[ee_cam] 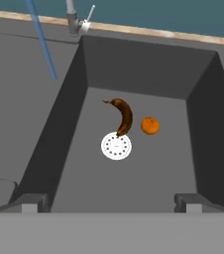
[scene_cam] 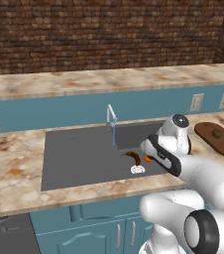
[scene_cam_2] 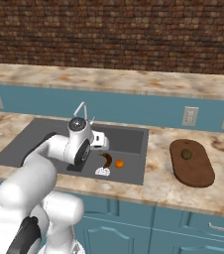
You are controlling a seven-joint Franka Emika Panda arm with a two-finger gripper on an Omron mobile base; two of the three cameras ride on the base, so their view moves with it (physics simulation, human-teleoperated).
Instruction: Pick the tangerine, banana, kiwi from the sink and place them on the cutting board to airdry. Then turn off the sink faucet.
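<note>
In the hand view my gripper [ee_cam: 111, 204] is open above the dark grey sink [ee_cam: 74, 149], nothing between its fingertips [ee_cam: 29, 203]. Below it on the basin floor lie the dark brown banana [ee_cam: 123, 116] and, just to its right, the orange tangerine [ee_cam: 150, 125]. The banana's lower end touches the white drain [ee_cam: 116, 146]. Both fruits show in the base views too: banana [scene_cam_2: 105, 159], tangerine [scene_cam_2: 119, 163]. The olive-brown kiwi [scene_cam_2: 186, 154] rests on the cutting board [scene_cam_2: 196, 171] right of the sink. Blue water [ee_cam: 42, 44] runs from the silver sink faucet [scene_cam: 111, 115].
Marble counter [scene_cam: 15, 168] surrounds the sink, with a higher ledge [scene_cam: 109, 79] and a brick wall behind. Wall outlets [scene_cam_2: 189, 116] sit on the blue backsplash. My white arm [scene_cam: 193, 173] reaches over the sink's right front corner. Cabinet doors [scene_cam_2: 183, 233] are below.
</note>
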